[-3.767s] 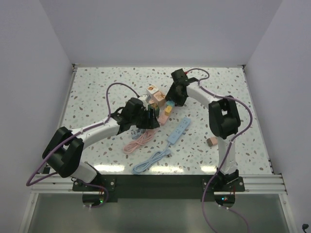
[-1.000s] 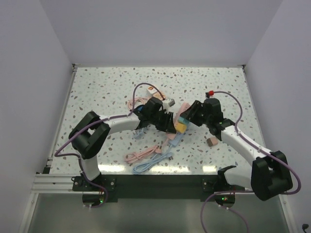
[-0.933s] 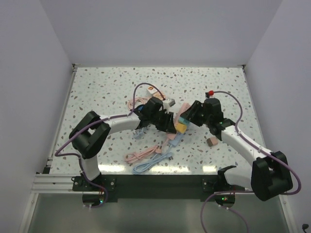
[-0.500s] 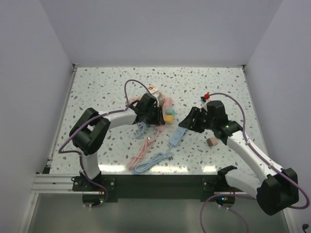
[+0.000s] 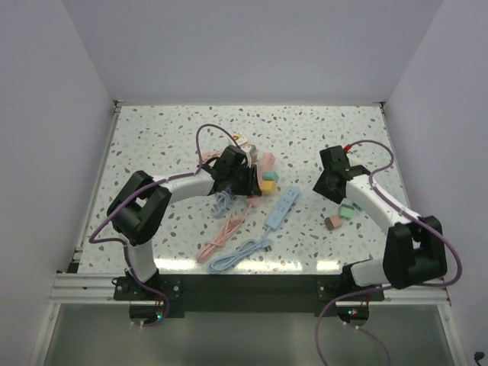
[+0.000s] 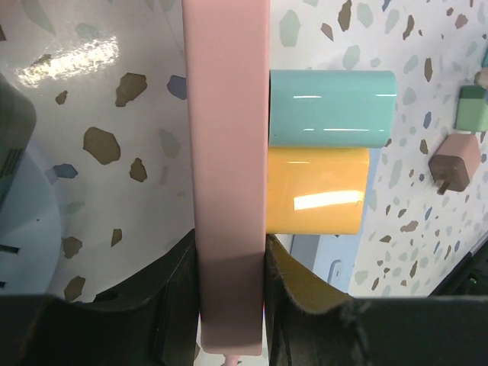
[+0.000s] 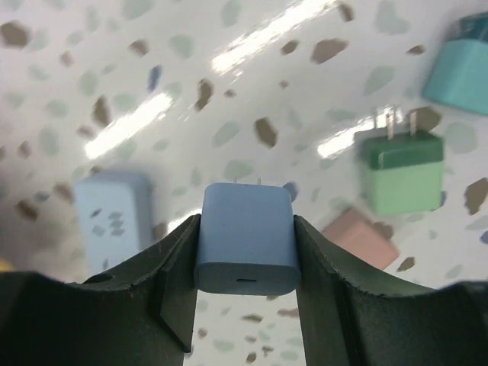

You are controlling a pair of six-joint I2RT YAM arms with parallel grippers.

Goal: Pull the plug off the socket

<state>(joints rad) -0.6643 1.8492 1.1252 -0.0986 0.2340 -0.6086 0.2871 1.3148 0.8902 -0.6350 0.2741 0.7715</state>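
My left gripper (image 6: 229, 290) is shut on a pink power strip (image 6: 226, 152), the socket. A teal plug (image 6: 332, 107) and a yellow plug (image 6: 316, 191) sit side by side in it. In the top view the left gripper (image 5: 248, 181) holds the strip (image 5: 266, 161) at the table's middle. My right gripper (image 7: 245, 248) is shut on a blue plug (image 7: 245, 236), free of any socket, its prongs pointing at the table. In the top view the right gripper (image 5: 329, 185) is well to the right of the strip.
A light blue power strip (image 5: 280, 207) lies between the arms. A green plug (image 7: 402, 171), a pink plug (image 7: 360, 240) and a teal block (image 7: 461, 69) lie below my right gripper. A pink cable (image 5: 217, 238) and a blue cable (image 5: 240, 255) lie near the front.
My right gripper has drawn away to the right from the pink strip with the blue plug in it. My left gripper has pulled the strip back to the left.
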